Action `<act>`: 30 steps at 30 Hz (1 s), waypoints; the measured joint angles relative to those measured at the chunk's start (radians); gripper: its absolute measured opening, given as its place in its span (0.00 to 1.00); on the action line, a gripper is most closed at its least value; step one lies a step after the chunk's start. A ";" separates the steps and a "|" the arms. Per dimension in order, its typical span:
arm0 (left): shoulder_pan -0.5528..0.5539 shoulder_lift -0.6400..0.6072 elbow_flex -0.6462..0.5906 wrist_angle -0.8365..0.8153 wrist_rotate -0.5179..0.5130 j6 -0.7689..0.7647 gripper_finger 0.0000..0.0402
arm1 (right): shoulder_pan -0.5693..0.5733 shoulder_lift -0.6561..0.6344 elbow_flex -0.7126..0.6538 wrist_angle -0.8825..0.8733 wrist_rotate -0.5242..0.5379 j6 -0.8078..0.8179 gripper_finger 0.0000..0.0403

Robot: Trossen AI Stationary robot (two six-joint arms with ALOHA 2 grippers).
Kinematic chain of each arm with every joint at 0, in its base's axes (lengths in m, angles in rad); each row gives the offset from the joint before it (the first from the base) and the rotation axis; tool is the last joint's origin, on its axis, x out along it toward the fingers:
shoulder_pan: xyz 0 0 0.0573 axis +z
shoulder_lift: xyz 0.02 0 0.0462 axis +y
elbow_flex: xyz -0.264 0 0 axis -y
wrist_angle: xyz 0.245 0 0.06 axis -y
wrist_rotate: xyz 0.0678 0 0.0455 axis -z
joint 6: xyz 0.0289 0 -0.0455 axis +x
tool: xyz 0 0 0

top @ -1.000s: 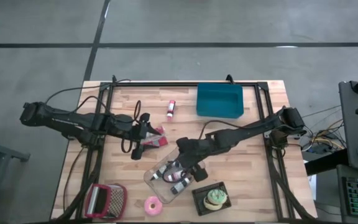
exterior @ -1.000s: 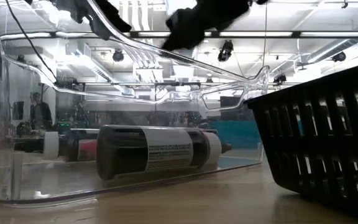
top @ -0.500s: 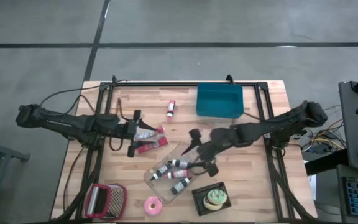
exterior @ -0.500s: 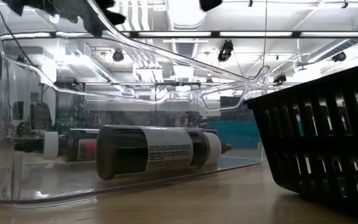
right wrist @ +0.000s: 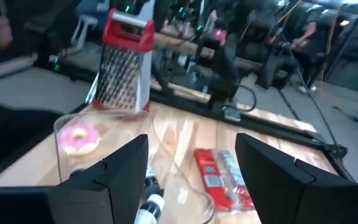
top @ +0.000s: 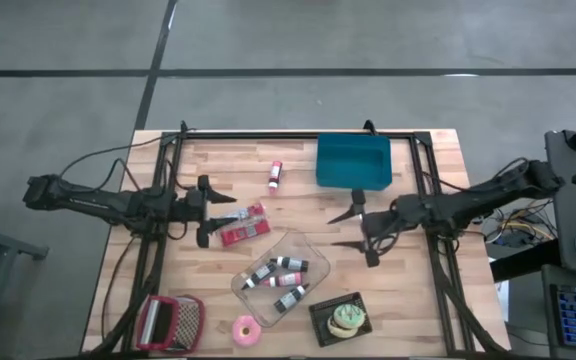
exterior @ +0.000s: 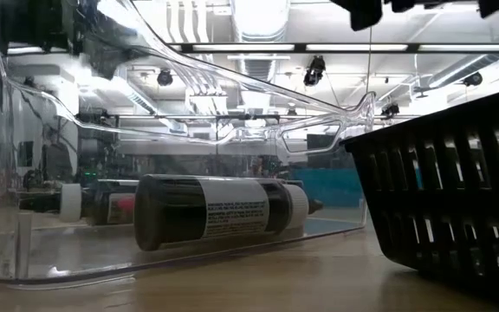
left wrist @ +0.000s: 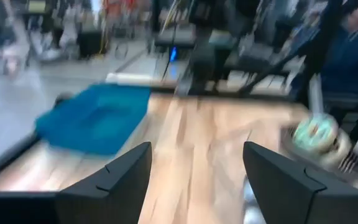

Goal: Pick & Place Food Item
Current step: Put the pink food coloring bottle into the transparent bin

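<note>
Only unreadable print — label on dark bottle [exterior: 223, 217].

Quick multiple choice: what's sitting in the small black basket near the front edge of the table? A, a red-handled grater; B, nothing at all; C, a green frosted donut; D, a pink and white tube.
C: the high view shows a green frosted donut lying inside the black basket, beside the clear bin of bottles.
</note>
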 joint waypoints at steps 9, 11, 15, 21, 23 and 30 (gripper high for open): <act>-0.003 0.034 -0.001 -0.014 -0.020 0.022 0.65 | 0.000 -0.164 -0.232 0.206 0.014 0.025 0.59; -0.003 0.038 -0.004 -0.003 -0.020 0.044 0.65 | 0.000 -0.201 -0.285 0.210 0.026 0.031 0.59; -0.003 0.006 -0.038 0.012 -0.020 0.062 0.65 | 0.000 -0.254 -0.373 0.257 0.058 0.041 0.59; -0.003 -0.067 -0.100 0.029 -0.021 0.038 0.65 | -0.001 -0.330 -0.468 0.318 0.070 0.052 0.59; -0.003 -0.085 -0.117 0.053 -0.021 0.038 0.65 | -0.001 -0.361 -0.490 0.311 0.078 0.061 0.59; -0.003 -0.176 -0.169 0.072 -0.002 0.057 0.65 | -0.001 -0.450 -0.555 0.312 0.085 0.067 0.59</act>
